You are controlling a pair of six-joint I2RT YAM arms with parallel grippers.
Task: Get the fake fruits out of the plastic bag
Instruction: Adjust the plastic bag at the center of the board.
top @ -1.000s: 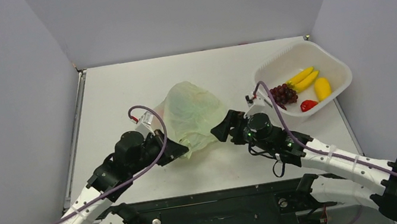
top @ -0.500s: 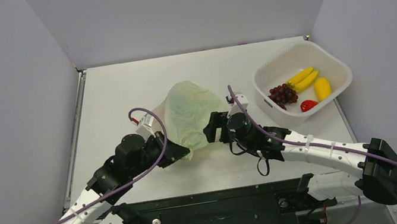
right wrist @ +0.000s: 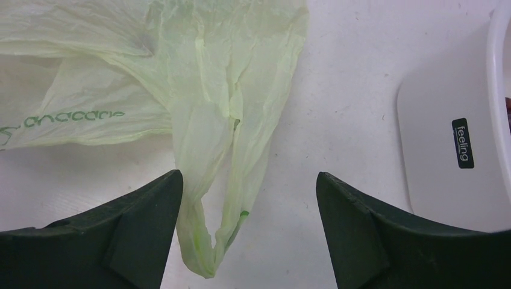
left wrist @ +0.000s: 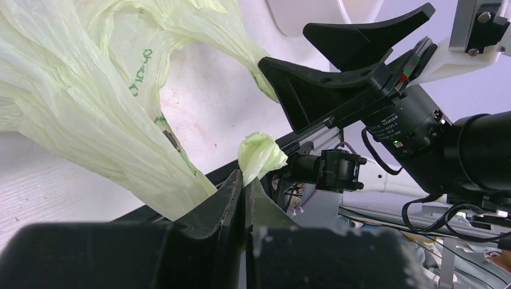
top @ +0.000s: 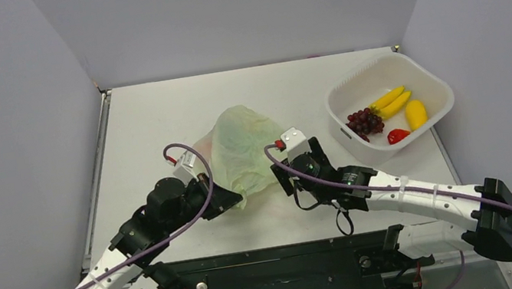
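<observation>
Lying on the surface [top: 155, 114] left of the white basket [top: 428, 74], label [right wrist: 463, 142] "feeling": pale green plastic bag [top: 245, 146], green print unreadable. Left tool [left wrist: 244, 180] pinching bag film; right tool [right wrist: 247, 180] spread above the bag's basket-side loop.

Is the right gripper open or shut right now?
Open. The right gripper has fingers wide apart; the bag handle lies loose between them.

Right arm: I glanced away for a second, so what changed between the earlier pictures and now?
The right gripper moved only a little, and its wrist turned. Its jaws stand open over the bag's loose end, holding nothing. The left gripper stayed shut on the bag's edge. Bag and basket kept their places.
</observation>
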